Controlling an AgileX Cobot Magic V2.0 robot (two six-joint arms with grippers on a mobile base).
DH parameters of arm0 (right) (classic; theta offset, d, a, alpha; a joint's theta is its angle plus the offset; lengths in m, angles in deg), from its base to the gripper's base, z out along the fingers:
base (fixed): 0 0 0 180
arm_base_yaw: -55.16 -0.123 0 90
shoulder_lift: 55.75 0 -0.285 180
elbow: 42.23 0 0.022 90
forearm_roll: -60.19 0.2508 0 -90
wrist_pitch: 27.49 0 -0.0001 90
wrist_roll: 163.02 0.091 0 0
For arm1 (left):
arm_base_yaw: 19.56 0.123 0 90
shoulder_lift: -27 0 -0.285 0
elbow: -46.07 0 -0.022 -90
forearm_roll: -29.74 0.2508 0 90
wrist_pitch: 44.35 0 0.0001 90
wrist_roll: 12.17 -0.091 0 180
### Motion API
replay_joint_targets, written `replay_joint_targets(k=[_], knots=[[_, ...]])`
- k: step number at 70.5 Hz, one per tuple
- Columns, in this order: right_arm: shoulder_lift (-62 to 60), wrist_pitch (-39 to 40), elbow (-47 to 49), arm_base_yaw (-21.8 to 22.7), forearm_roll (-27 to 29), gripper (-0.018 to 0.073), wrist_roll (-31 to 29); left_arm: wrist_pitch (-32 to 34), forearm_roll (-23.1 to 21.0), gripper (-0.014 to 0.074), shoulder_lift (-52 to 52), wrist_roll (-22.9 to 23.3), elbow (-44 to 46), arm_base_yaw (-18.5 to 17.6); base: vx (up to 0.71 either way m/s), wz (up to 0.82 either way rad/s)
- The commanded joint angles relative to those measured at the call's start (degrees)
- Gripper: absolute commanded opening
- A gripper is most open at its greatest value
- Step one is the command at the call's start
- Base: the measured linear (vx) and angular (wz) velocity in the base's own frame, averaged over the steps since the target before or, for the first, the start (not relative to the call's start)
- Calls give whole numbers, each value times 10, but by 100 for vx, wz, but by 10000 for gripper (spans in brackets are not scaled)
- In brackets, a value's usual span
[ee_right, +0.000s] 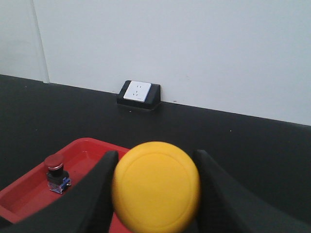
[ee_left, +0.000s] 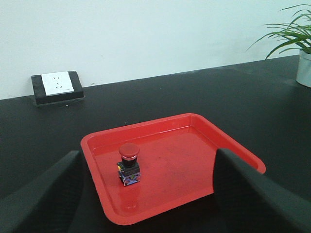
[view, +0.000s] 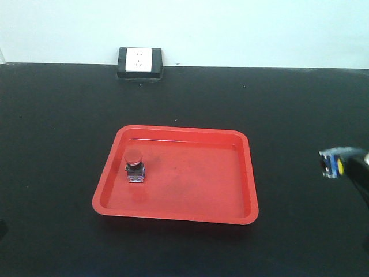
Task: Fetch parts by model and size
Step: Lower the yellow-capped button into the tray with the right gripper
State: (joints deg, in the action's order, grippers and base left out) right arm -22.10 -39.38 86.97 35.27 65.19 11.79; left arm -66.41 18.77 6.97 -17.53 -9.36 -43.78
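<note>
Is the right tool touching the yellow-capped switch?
Touching. The right wrist view shows the yellow-capped switch pinched between the fingers of the right tool, with no gap on either side.

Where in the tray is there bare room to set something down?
The tray is bare across centre and right, from red switch to right rim: room for the yellow switch. Crowded only around the red one.

A red tray (view: 173, 214) is lying at the middle of the black surface (view: 57, 144). A white socket (view: 140, 60) is sitting at 12 o'clock, against the wall (view: 242, 29). A potted plant (ee_left: 303, 48) is standing at 2 o'clock.
</note>
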Motion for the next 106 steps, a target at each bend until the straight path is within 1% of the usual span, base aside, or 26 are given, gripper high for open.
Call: replay_joint_targets(k=[1, 11, 31, 40, 48, 60, 85, 95, 100, 106], knots=[[69, 42, 67, 2, 0, -10, -17, 46, -9, 534, -5, 3, 14, -2, 0, 0], [179, 15, 139, 1, 1, -10, -39, 46, -9, 534, -5, 3, 14, -2, 0, 0], [415, -62, 280, 1, 25, -6, -37, 46, -9, 534, -5, 3, 14, -2, 0, 0], [499, -78, 329, 1, 43, -4, -37, 46, -9, 534, -5, 3, 14, -2, 0, 0], [574, -106, 378, 1, 45, -1, -37, 46, -9, 534, -5, 3, 14, -2, 0, 0], [654, -134, 418, 1, 45, 3, -37, 46, -9, 534, -5, 3, 14, -2, 0, 0], [751, -122, 425, 1, 45, 16, -32, 46, -9, 534, -5, 3, 14, -2, 0, 0], [765, -123, 425, 1, 45, 76, -23, 46, -9, 534, -5, 3, 14, -2, 0, 0], [770, -126, 425, 1, 45, 135, -20, 46, -9, 534, -5, 3, 14, -2, 0, 0], [775, -131, 425, 1, 46, 227, -20, 46, -9, 534, -5, 3, 14, -2, 0, 0]])
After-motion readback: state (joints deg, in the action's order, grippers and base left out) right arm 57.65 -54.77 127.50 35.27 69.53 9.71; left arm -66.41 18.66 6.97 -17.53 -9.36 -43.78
